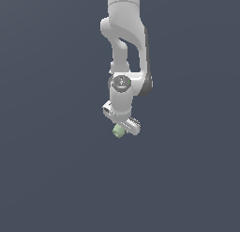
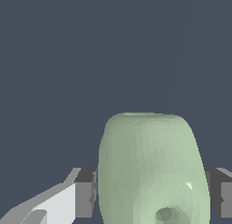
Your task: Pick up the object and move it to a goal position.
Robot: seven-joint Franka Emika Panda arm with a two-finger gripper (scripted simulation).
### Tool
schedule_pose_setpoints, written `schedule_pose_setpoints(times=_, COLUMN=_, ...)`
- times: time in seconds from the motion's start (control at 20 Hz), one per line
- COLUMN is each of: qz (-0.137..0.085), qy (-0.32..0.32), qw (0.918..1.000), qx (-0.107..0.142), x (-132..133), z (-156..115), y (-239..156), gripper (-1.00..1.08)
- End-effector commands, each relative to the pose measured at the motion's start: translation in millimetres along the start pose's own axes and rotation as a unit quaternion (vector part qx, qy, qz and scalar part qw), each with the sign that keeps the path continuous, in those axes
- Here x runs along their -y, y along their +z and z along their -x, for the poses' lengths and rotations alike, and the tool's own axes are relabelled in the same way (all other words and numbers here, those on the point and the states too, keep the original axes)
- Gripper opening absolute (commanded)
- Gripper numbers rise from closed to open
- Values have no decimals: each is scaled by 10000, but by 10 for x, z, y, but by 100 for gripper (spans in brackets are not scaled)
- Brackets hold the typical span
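The object is a small pale green barrel-like lump. In the exterior view it sits under the white gripper, at the lower end of the arm. In the wrist view the object fills the space between the two dark finger pads, which press on both of its sides. The gripper is shut on the object. Whether the object rests on the ground or hangs above it, I cannot tell.
The white arm reaches down from the top of the exterior view. A plain dark blue-grey surface lies all around. No goal marker shows.
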State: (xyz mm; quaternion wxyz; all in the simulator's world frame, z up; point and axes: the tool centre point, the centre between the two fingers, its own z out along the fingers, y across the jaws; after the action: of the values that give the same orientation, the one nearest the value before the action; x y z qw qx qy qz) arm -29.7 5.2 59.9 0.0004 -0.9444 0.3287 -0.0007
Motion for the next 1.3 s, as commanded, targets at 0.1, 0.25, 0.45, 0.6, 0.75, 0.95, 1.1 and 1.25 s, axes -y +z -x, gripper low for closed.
schedule_pose_setpoints(times=0.1, qz=0, qy=0, qw=10000, qx=1, x=0, z=-2, y=-1, gripper=-100)
schedule_pose_setpoints(times=0.25, qz=0, qy=0, qw=10000, qx=1, x=-3, z=-31, y=-36, gripper=-100)
schedule_pose_setpoints(times=0.45, qz=0, qy=0, qw=10000, qx=1, x=-10, z=-123, y=-145, gripper=-100)
schedule_pose_setpoints(times=0.6, qz=0, qy=0, qw=10000, qx=1, x=-19, z=-232, y=-273, gripper=-100)
schedule_pose_setpoints(times=0.75, qz=3, qy=0, qw=10000, qx=1, x=-28, z=-374, y=-436, gripper=-100)
schedule_pose_setpoints(times=0.95, qz=5, qy=0, qw=10000, qx=2, x=-40, z=-598, y=-691, gripper=-100)
schedule_pose_setpoints(times=1.1, qz=5, qy=0, qw=10000, qx=2, x=-47, z=-772, y=-887, gripper=-100)
schedule_pose_setpoints(times=1.25, qz=5, qy=0, qw=10000, qx=2, x=-51, z=-913, y=-1043, gripper=-100)
